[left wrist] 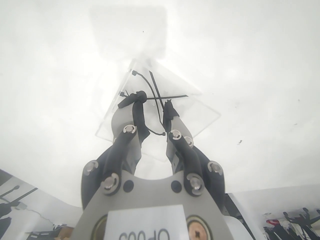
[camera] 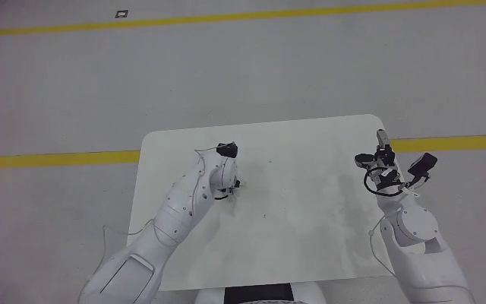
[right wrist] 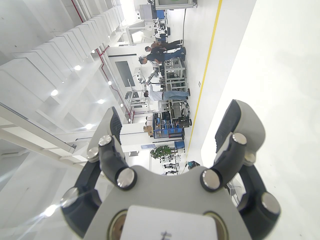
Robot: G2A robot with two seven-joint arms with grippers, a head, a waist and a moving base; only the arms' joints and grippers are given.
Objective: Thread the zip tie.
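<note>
Zip ties [left wrist: 175,97] in clear tray [left wrist: 205,118], left pincer [left wrist: 152,102] parted over them

The plain white, rounded-corner worktop [camera: 304,152] stands on a pale grey smooth floor [camera: 228,76] marked with 2 yellow painted stripes [camera: 228,17], 1 beyond the worktop and 1 passing under it. On the worktop, thin black plastic zip ties [left wrist: 175,97] lie on a clear colourless square plastic tray [left wrist: 200,116]. The left gripper [left wrist: 154,102] is silver-grey metal with black-wrapped fingertips. The right gripper [right wrist: 172,116] is silver-grey with black ribbed pads [right wrist: 115,123].
</note>
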